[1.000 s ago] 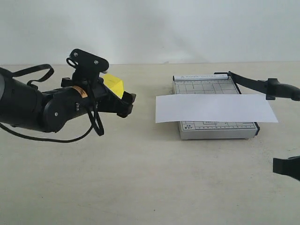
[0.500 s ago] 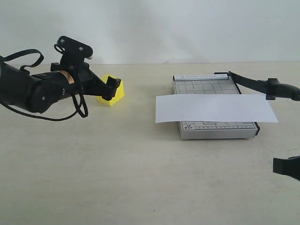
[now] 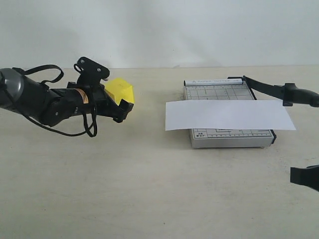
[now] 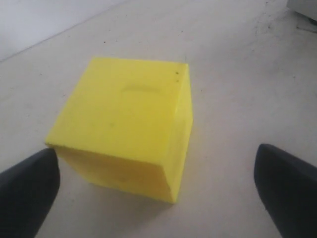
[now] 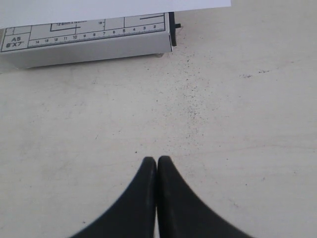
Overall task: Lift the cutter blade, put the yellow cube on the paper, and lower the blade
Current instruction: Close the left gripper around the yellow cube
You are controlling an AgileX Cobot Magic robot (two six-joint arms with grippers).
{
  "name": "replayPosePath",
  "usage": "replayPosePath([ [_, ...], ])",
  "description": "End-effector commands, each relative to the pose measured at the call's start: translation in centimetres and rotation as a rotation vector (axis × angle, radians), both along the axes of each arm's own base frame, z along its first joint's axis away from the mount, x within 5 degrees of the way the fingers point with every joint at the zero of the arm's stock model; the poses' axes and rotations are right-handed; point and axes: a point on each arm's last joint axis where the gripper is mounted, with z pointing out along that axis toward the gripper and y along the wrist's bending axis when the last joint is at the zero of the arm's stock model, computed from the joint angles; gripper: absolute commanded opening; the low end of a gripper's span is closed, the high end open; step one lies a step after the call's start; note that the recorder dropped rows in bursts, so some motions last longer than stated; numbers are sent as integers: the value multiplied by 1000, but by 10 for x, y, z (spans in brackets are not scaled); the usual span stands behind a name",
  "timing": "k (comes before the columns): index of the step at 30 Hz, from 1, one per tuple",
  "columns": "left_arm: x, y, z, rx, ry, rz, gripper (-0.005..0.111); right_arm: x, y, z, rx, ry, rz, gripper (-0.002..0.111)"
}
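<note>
One small yellow cube (image 3: 119, 89), matte, plain-faced and crisp-edged, sits on the pale, faintly speckled table (image 3: 149, 189) at the far left, well apart from the cutter. My left hand (image 4: 158, 198) is spread wide around the cube. One rounded black fingertip (image 4: 29, 193) is close against a lower corner and the other stands clear on the opposite side, so nothing is gripped.

To the right, the smooth white paper (image 3: 229, 114) lies flat across the grey gridded cutter base (image 3: 227, 137), overhanging it left and right. The slim black cutter blade (image 3: 264, 88) is raised, slanting off to the right toward its thick handle. My right hand (image 5: 157, 166) hangs low near the right edge, its curved black fingers pressed together and empty.

Half a second ago my left arm was higher and further left. Now it sits lower, straddling the cube. The cube has turned slightly; the paper, blade and right hand look unmoved.
</note>
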Motion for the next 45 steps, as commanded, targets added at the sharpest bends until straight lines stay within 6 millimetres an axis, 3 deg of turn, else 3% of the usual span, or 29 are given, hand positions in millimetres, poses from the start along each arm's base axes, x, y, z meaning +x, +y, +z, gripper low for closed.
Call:
replayPosePath([
  [1,11,-4,-3,-9,-4,10,109,1,0,0,-8,-11,6,0],
  [4,15,-5,-1,2,0,15,105,1,0,0,-8,-11,6,0],
  [11,17,-6,1,57,-44,-27,83,1,0,0,-8,-11,6,0],
  [14,20,-1,2,113,-88,-60,83,0,0,0,-8,-8,7,0],
  [22,33,22,7,28,-127,2,83,0,0,-1,-8,-2,8,0],
  [30,26,12,9,25,-147,-176,83,0,0,-1,-8,-2,8,0],
  [38,55,18,7,-8,-159,-127,83,-1,0,-1,-7,5,8,0],
  [45,64,11,4,43,-69,-299,83,-1,0,-1,-7,5,8,0],
])
